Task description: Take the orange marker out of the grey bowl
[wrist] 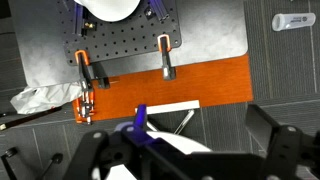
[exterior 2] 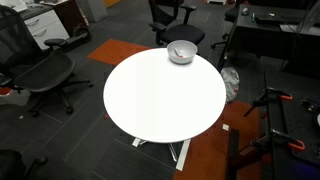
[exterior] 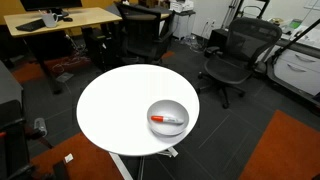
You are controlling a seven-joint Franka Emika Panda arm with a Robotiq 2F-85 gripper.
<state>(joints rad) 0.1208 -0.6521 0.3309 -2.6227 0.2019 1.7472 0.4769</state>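
Observation:
The grey bowl (exterior: pixel 167 116) stands on the round white table (exterior: pixel 115 105), close to its edge. It also shows in the other exterior view (exterior 2: pixel 181 52), at the table's (exterior 2: pixel 160 100) far side. The orange marker (exterior: pixel 166 119) lies inside the bowl, red-orange with a paler end. Neither exterior view shows the arm. In the wrist view my gripper (wrist: pixel 190 160) is open and empty, its dark fingers wide apart at the bottom. That view looks down on the floor; the bowl and marker are not in it.
Black office chairs (exterior: pixel 235 55) (exterior: pixel 145 35) (exterior 2: pixel 40 75) stand around the table, and a wooden desk (exterior: pixel 60 20) is behind it. The wrist view shows a metal base plate with clamps (wrist: pixel 120 50) and an orange carpet strip (wrist: pixel 200 85) on the dark floor.

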